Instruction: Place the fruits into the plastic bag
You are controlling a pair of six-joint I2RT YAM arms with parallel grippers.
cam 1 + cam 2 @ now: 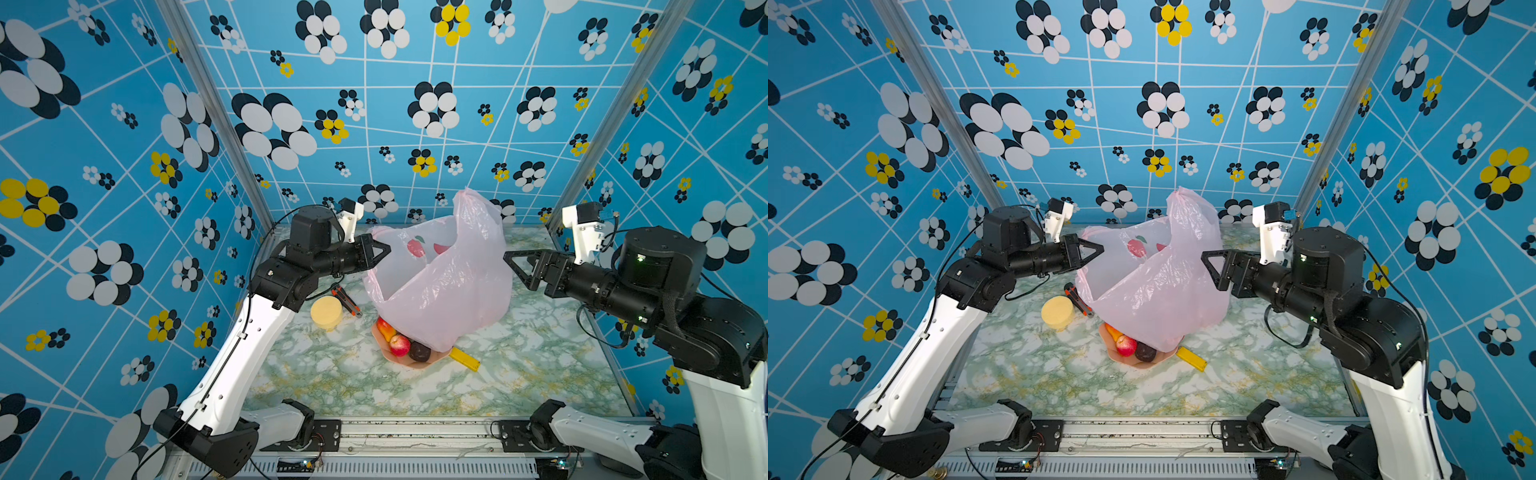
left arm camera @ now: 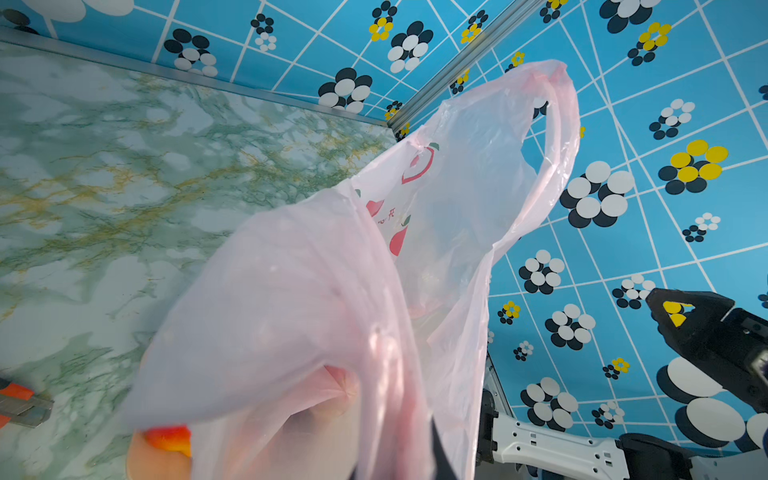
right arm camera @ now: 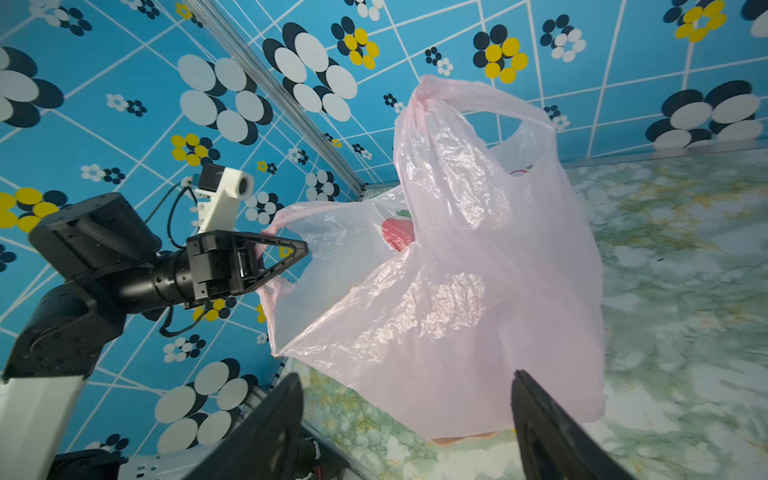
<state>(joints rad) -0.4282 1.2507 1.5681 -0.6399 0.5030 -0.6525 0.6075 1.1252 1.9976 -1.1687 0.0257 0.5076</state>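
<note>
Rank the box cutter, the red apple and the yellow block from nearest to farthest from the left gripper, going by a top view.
From the left gripper, in a top view:
1. Box cutter, left of the plastic bag.
2. Red apple, on the plate in front of the bag.
3. Yellow block, right of the plate.

plate (image 1: 415, 364) partly under plastic bag (image 1: 440, 299), fruits (image 1: 400, 345) partly covered

Blue flowered walls (image 1: 490, 137), green-marbled tabletop (image 1: 332, 382)
</note>
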